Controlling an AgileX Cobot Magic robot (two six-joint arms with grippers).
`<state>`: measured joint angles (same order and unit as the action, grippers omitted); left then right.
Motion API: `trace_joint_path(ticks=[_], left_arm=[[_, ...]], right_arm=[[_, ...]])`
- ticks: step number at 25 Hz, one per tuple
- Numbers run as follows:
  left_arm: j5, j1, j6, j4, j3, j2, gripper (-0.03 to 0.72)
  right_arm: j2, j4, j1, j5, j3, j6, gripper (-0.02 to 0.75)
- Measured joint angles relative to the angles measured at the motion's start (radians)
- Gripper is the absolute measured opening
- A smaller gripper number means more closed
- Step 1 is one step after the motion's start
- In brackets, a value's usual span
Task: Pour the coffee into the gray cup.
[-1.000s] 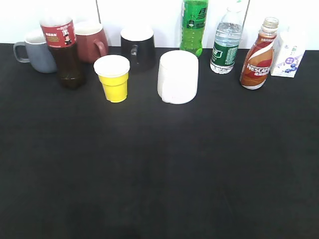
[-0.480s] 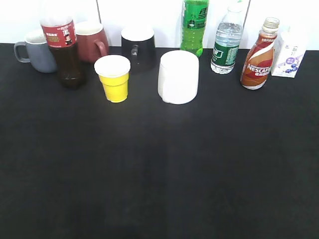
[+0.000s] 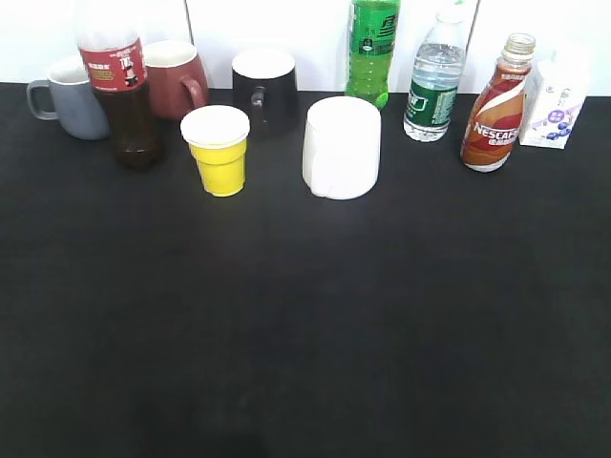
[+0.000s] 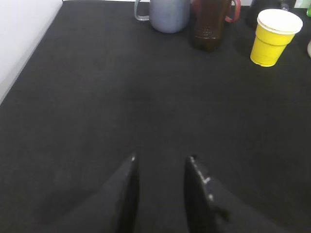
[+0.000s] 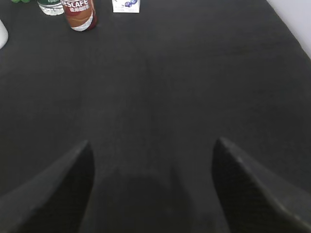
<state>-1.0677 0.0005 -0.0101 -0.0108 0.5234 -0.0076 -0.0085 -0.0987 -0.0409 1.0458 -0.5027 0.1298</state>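
Note:
The Nescafe coffee bottle (image 3: 494,113) stands upright at the back right of the black table, its cap off; it also shows at the top left of the right wrist view (image 5: 79,15). The gray cup (image 3: 73,97) stands at the back left, handle to the left, and also shows in the left wrist view (image 4: 167,13). My left gripper (image 4: 160,158) is closing and empty above bare table, far short of the cup. My right gripper (image 5: 153,143) is wide open and empty, well short of the bottle. Neither gripper shows in the exterior view.
Along the back stand a dark cola bottle (image 3: 120,95), a dark red mug (image 3: 175,78), a black mug (image 3: 264,88), a yellow cup (image 3: 219,150), a white mug (image 3: 341,147), a green bottle (image 3: 371,50), a water bottle (image 3: 433,84) and a small carton (image 3: 554,107).

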Motion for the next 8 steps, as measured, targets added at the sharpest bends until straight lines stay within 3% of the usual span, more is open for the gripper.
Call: trace_joint_path(ticks=[8], left_arm=[[0.000, 0.000, 0.000, 0.000, 0.000, 0.000, 0.238]], right_arm=[[0.000, 0.000, 0.000, 0.000, 0.000, 0.000, 0.591]])
